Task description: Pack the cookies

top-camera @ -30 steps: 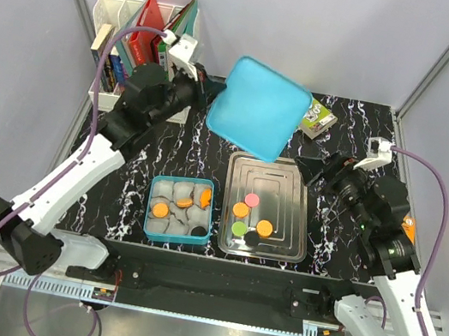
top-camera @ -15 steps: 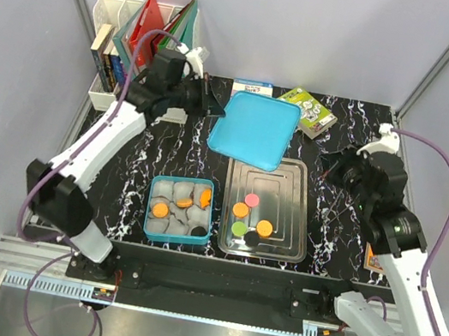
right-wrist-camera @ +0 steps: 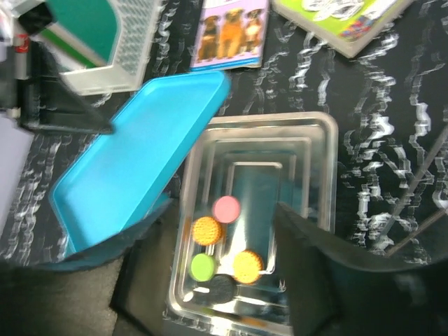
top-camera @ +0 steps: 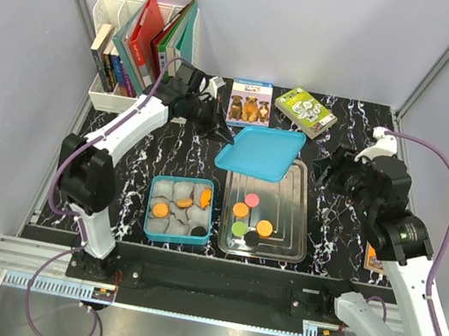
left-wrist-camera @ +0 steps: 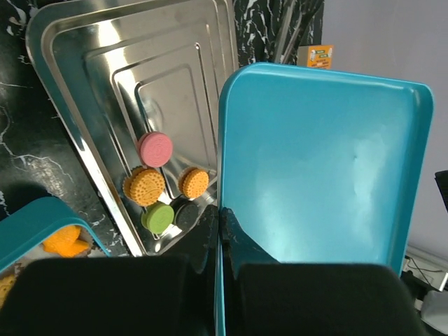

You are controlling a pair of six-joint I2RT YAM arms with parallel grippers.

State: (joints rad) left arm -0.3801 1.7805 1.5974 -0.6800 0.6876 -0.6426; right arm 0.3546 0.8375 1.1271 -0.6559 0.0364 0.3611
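Note:
Five cookies lie in the metal tray [top-camera: 301, 201]: a pink one [top-camera: 251, 199], two orange ones [top-camera: 241, 209], a green one [top-camera: 238, 229] and a black one [top-camera: 252, 237]. The teal box [top-camera: 150, 207] holds grey paper cups with several orange cookies [top-camera: 161, 209] and a black one [top-camera: 196, 231]. My left gripper [top-camera: 224, 133] is shut on the edge of the teal lid [top-camera: 264, 151], holding it tilted over the tray's far end; the grip shows in the left wrist view [left-wrist-camera: 222, 224]. My right gripper [top-camera: 325, 173] is open and empty, right of the tray, with the tray's cookies [right-wrist-camera: 227, 208] seen between its fingers [right-wrist-camera: 315, 266].
A white rack of books [top-camera: 137, 48] stands at the back left. A box with dog pictures [top-camera: 250, 103] and a green box [top-camera: 305, 111] lie at the back edge. Grey walls close in the left and right sides.
My left gripper has brought the teal lid down from high and steeply tilted at the back to still well above the tray's far end. The right arm has drawn back slightly.

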